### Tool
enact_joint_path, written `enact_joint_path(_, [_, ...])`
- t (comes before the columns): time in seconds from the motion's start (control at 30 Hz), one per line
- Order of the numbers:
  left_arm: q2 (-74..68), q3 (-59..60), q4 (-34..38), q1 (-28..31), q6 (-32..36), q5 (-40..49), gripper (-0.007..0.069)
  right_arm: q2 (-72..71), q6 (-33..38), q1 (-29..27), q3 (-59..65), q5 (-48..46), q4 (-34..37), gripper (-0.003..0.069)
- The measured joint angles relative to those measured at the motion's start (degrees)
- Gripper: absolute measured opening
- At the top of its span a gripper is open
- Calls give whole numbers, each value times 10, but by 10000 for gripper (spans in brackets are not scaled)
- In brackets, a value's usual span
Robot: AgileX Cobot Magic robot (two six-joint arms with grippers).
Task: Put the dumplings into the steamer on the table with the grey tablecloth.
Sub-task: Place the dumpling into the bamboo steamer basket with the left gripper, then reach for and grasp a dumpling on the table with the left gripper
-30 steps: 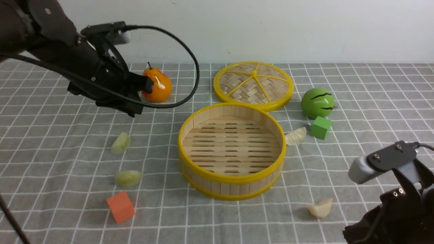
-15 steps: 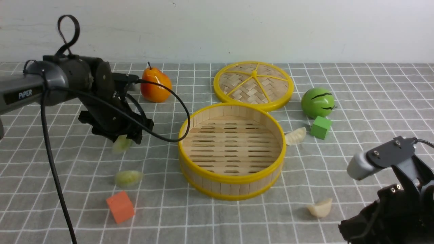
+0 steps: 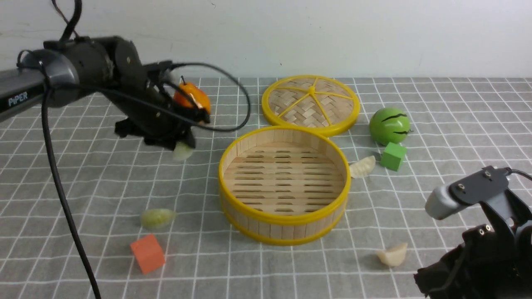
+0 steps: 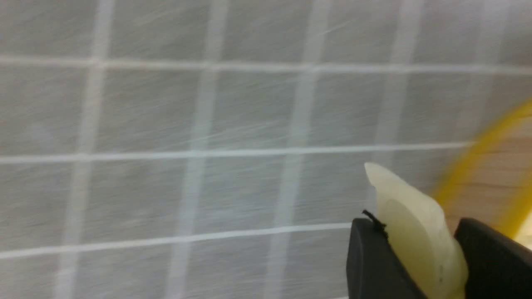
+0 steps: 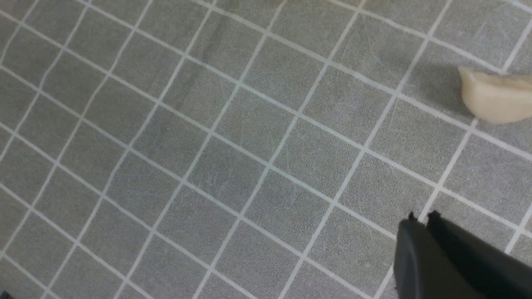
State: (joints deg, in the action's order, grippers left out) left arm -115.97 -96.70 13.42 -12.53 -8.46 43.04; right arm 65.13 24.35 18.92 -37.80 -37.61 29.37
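The round bamboo steamer (image 3: 282, 219) stands empty mid-table on the grey tablecloth (image 3: 83, 182). My left gripper (image 3: 183, 145) hangs above the cloth just left of the steamer, shut on a pale green dumpling (image 3: 183, 151). In the left wrist view that dumpling (image 4: 409, 224) sits between the two black fingers (image 4: 368, 257), with the steamer's yellow rim (image 4: 478, 158) close behind. Another green dumpling (image 3: 157, 218) lies front left. One cream dumpling (image 3: 362, 166) rests against the steamer's right side, and a second (image 3: 392, 254) (image 5: 494, 97) lies front right. My right gripper (image 5: 422, 218) is shut and empty, low above the cloth near that second one.
An orange pear (image 3: 195, 97) stands behind my left arm. The woven lid (image 3: 311, 101) lies behind the steamer. A green melon ball (image 3: 389, 126) and a green cube (image 3: 393, 155) sit at the right, and an orange cube (image 3: 148, 253) at the front left.
My left gripper came down on the green dumpling at the left, closed on it, lifted it and carried it right toward the steamer. The right arm has barely moved.
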Motion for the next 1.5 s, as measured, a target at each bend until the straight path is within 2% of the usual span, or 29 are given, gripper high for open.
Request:
enact_joint_path(0.07, [18, -10, 72, -44, 30, -40, 235, 0, 0, 0, 0, 1, 1, 38])
enact_joint_path(0.17, [5, -10, 97, -86, 41, -77, 235, 0, 0, 0, 0, 1, 7, 41])
enact_joint_path(0.43, [-77, -7, 94, -122, 27, -139, 235, 0, 0, 0, 0, 1, 18, 41])
enact_joint_path(0.5, [-81, -6, 92, -123, 27, -153, 258, 0, 0, 0, 0, 1, 18, 43])
enact_joint_path(0.53, [-81, -6, 91, -123, 26, -161, 302, 0, 0, 0, 0, 1, 19, 46])
enact_joint_path(0.57, [-81, -6, 91, -123, 26, -161, 309, 0, 0, 0, 0, 1, 19, 46])
enact_joint_path(0.67, [-81, -6, 87, -123, 26, -163, 403, 0, 0, 0, 0, 1, 21, 50])
enact_joint_path(0.77, [-76, -6, 78, -123, 25, -154, 462, 0, 0, 0, 0, 1, 21, 51])
enact_joint_path(0.87, [-43, -7, 45, -119, 25, -103, 474, 0, 0, 0, 0, 1, 22, 51])
enact_joint_path(0.93, [-3, -8, -6, -116, 26, -55, 474, 0, 0, 0, 0, 1, 22, 52])
enact_joint_path(1.0, [54, -9, -98, -115, 26, 5, 467, 0, 0, 0, 0, 1, 22, 55])
enact_joint_path(1.1, [98, 10, -187, -111, 34, 100, 456, 0, 0, 0, 0, 1, 22, 59])
enact_joint_path(1.17, [102, 43, -209, -104, 63, 142, 453, 0, 0, 0, 0, 1, 22, 61])
enact_joint_path(1.27, [91, 108, -208, -88, 139, 139, 450, 0, 0, 0, 0, 0, 22, 63])
enact_joint_path(1.33, [83, 150, -203, -76, 183, 104, 451, 0, 0, 0, 0, 0, 24, 65])
enact_joint_path(1.5, [72, 184, -201, -54, 226, 38, 451, 0, 0, 0, 0, -2, 28, 73])
